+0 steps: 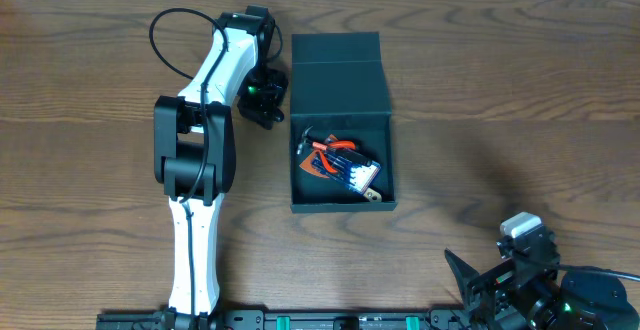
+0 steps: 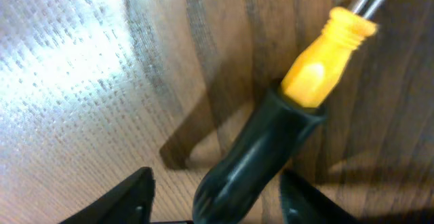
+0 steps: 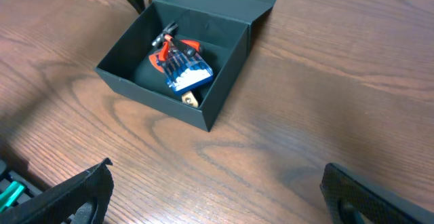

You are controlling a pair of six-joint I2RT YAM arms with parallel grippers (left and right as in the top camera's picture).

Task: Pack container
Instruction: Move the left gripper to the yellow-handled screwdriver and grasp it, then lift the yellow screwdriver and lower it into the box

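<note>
Straddling black-yellow screwdriver (image 2: 261, 149), left jaws apart; container (image 1: 340, 65) open; pack (image 3: 186, 75) print illegible.

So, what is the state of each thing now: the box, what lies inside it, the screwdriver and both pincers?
Box: open, lid folded back.
Blue pack: inside the box.
Red pliers: inside the box.
Screwdriver: outside the box, handle between the left pincer's fingers.
Left pincer: open around the screwdriver handle.
Right pincer: open, empty.
</note>
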